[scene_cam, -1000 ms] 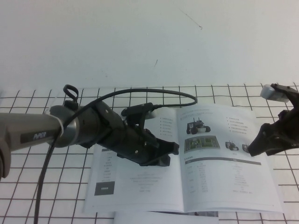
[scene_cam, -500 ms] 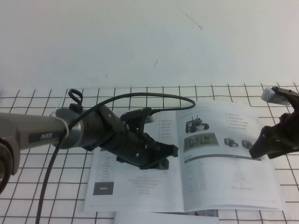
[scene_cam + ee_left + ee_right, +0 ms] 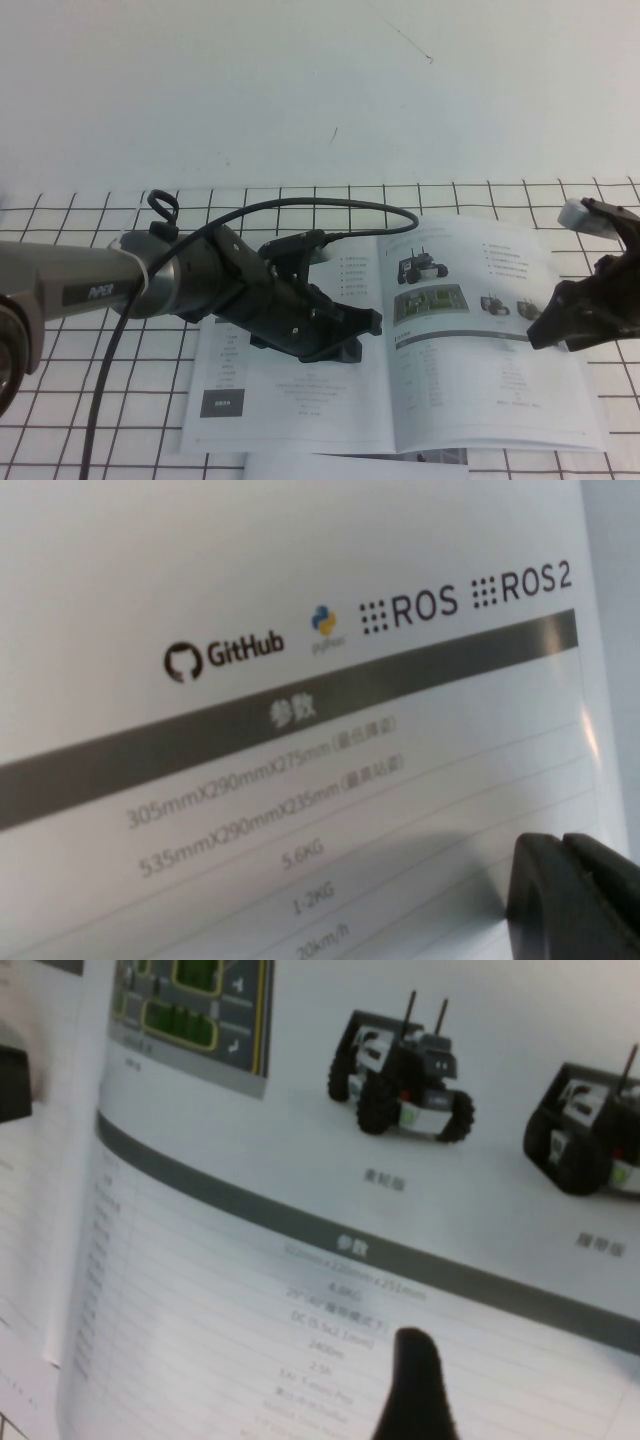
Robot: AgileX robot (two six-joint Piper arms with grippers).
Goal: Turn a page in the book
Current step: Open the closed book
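The book [image 3: 300,400] lies open on the grid-marked table. Its right-hand page [image 3: 480,390] shows wheeled-robot photos and a grey-barred table, also seen in the right wrist view [image 3: 400,1070]. My left gripper [image 3: 362,328] is shut and empty, low over the left leaf near the spine. In the left wrist view it [image 3: 572,890] sits over a leaf with logos and a grey bar [image 3: 290,710]. My right gripper [image 3: 540,335] is at the page's right edge, over the table rows. A dark part of it shows in the right wrist view [image 3: 415,1390].
A white sheet edge [image 3: 340,466] peeks from under the book at the front. The black-lined grid cover [image 3: 90,400] spreads around the book. A black cable [image 3: 300,205] loops above the left arm. A white wall stands behind.
My right gripper has come down a little toward the page's right edge. The left arm has shifted only slightly. The book lies as before.
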